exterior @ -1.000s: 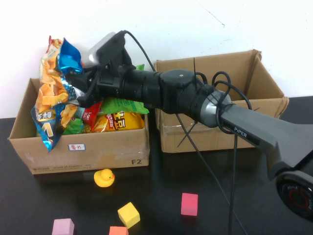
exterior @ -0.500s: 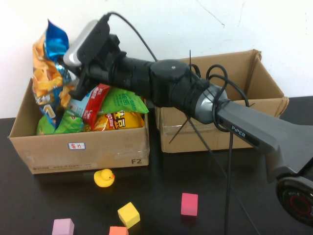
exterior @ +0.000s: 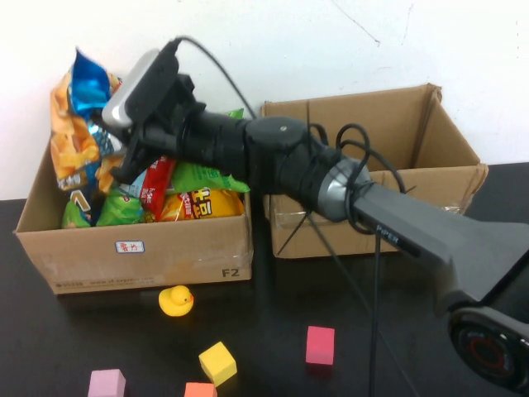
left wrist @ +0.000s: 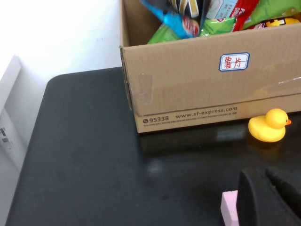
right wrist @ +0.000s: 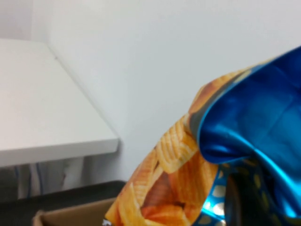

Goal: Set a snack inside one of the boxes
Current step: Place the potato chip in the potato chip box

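Observation:
My right gripper (exterior: 122, 159) reaches across to the left cardboard box (exterior: 132, 248) and is shut on an orange and blue chip bag (exterior: 73, 136), which it holds upright over the box's left end. In the right wrist view the bag (right wrist: 183, 174) fills the lower right of the frame around a dark finger (right wrist: 235, 202). The left box holds several more snack packs, green, red and yellow. The right box (exterior: 446, 136) stands open beside it. My left gripper (left wrist: 264, 173) is shut and empty, high over the black table near the left box's front (left wrist: 197, 94); it is out of the high view.
A yellow duck (exterior: 175, 300) sits in front of the left box and shows in the left wrist view (left wrist: 268, 126). Yellow (exterior: 217, 362), red (exterior: 321, 344), pink (exterior: 107, 384) and orange (exterior: 200, 389) blocks lie near the front edge. A white wall is behind the boxes.
My right gripper has risen and shifted left with the chip bag. The bag, which hung down over the box's front, now stands higher over the box's left end.

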Available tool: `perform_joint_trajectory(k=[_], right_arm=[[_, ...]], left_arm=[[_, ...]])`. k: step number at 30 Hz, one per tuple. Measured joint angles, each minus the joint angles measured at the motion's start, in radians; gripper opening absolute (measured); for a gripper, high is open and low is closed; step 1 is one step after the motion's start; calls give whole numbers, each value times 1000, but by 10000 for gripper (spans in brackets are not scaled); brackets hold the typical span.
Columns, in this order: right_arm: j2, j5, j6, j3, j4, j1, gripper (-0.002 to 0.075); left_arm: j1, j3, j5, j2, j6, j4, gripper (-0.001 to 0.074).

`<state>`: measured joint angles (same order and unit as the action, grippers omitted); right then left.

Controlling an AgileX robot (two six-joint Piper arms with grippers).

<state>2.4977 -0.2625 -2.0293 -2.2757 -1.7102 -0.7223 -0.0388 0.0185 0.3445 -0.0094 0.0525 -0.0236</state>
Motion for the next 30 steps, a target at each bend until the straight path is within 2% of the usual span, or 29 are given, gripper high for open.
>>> perform_joint_trajectory(k=[11,13,14,18,20,24,30], right_arm=[[64,5,4,0,-5,-9,143],[68,7,23,-2,-5,-9,193],[70,15,39,-2,-5,-9,242],[73,42,90,-2,-6,-7,503],[73,44,98,-2,-6,-4,587],[48,62,103,0,-6,1,643],[-106,72,104,4,21,2,638]], left_arm=[[0,0,0,0,0,0,-1],[0,0,0,0,0,0,-1],[0,0,0,0,0,0,-1],[0,0,0,0,0,0,-1],[0,0,0,0,0,0,-2],[0,0,0,0,0,0,-1],[0,0,0,0,0,0,-1]])
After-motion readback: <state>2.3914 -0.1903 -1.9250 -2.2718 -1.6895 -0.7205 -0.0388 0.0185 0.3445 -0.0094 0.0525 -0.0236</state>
